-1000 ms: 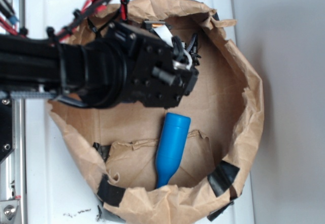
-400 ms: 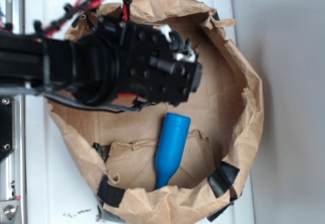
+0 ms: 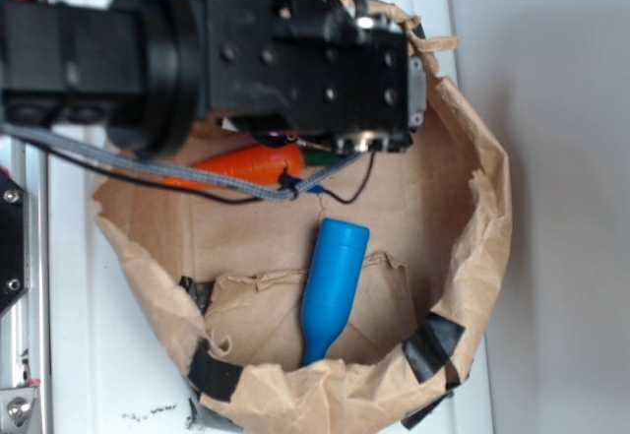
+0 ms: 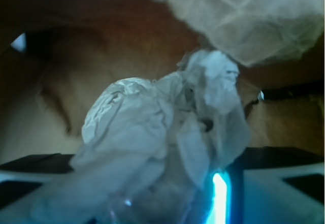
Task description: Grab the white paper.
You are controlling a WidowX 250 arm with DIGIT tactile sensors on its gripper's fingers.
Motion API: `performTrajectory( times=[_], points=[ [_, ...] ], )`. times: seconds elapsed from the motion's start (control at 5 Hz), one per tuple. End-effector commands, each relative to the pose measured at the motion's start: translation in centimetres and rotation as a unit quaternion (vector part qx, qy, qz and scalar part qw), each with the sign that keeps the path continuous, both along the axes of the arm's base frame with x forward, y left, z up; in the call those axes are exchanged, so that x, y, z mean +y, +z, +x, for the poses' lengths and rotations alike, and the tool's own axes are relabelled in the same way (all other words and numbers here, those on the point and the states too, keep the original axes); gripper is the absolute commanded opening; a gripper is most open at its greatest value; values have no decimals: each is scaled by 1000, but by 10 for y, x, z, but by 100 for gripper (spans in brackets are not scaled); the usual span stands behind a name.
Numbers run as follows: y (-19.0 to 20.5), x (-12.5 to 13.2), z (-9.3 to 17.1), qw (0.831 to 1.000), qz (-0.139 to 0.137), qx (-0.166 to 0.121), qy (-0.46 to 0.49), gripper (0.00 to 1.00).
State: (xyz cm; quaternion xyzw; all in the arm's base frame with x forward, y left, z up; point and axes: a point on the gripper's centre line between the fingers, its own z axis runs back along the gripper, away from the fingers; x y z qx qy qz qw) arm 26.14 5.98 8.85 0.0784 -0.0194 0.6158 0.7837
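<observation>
The white paper [image 4: 167, 132], a crumpled off-white ball, fills the middle of the wrist view. It sits between the jaws of my gripper [image 4: 167, 198], which is shut on it, and it hangs clear of the brown bag floor behind. In the exterior view the arm's black wrist block [image 3: 305, 55] is large and high over the back of the brown paper bag [image 3: 487, 217]. It hides both the fingers and the paper there.
An orange carrot [image 3: 251, 165] lies on the bag floor just under the arm. A blue bottle [image 3: 333, 291] lies nearer the front. Black tape patches [image 3: 433, 345] hold the bag's rim. The bag stands on a white surface [image 3: 79, 336].
The arm has risen toward the camera and shifted to the back of the bag, uncovering the carrot. The bit of white seen at the fingers earlier is now hidden under the wrist block.
</observation>
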Motion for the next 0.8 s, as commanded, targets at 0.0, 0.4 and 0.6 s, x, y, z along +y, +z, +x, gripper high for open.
performTrajectory(
  times=[0.0,0.4,0.6],
  points=[
    [38,-1,-8,977,-89,-68,-183,0],
    [57,-48,-25,911,-30,-79,-403,0],
    [78,-54,-22,908,-20,-90,-409,0]
  ],
)
